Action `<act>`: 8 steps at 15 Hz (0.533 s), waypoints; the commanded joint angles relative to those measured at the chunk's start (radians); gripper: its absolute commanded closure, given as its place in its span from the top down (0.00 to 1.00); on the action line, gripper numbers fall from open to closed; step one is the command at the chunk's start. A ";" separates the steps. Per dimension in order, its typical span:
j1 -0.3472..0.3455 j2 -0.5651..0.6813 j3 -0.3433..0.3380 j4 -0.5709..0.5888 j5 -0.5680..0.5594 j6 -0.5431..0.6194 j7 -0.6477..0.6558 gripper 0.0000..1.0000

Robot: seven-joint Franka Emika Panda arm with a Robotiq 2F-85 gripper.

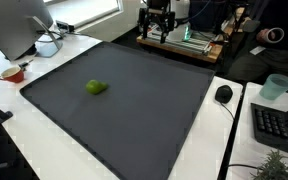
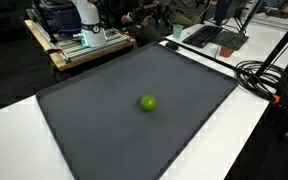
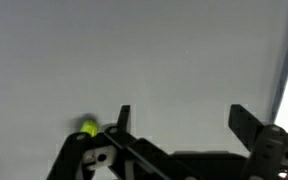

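- Table [image 1: 44, 145] with a white top, showing as a pale border around the mat in both exterior views [image 2: 14, 140]. Its edges are cut off by the frame on most sides.
- Mat [image 1: 134, 115], dark grey and nearly square, covering most of the table. In the wrist view it fills almost the whole picture [image 3: 134, 50], and its edge shows as a bright strip at 3 o'clock.
- Monitor [image 1: 14, 25] at 10 o'clock in an exterior view, just off the mat's corner. It is only partly in frame.
- Keyboard [image 1: 277, 125] at 4 o'clock on the table, cropped by the frame.
- Cables [image 2: 259, 72] in dark loops at 3 o'clock, beside the mat's edge.
- Gripper [image 1: 157, 25] at 12 o'clock beyond the mat's far edge, small there, with its two fingers standing open. In the wrist view [image 3: 182, 118] the two fingers stand wide apart with nothing between them.
- Cup [image 1: 276, 86], pale blue, at 3 o'clock past the mouse. What it holds cannot be made out.
- Mug [image 1: 12, 73], reddish, at 9 o'clock just off the mat. Its contents are too blurred to tell.
- Mouse [image 1: 224, 94], black, on the white strip just beside the mat's edge at 3 o'clock.
- Pear [image 1: 96, 87], small and yellow-green, lying alone on the mat with wide grey surface on every side, well apart from the gripper. It sits near the mat's middle in an exterior view [image 2: 147, 102]. In the wrist view it lies at 8 o'clock [image 3: 88, 127], outside the nearer finger and partly hidden by the gripper's body.
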 commanded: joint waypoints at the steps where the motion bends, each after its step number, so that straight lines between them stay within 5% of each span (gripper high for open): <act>1: -0.015 0.024 0.000 -0.019 -0.003 0.049 0.041 1.00; 8: -0.078 0.086 0.027 -0.053 -0.077 0.180 0.171 1.00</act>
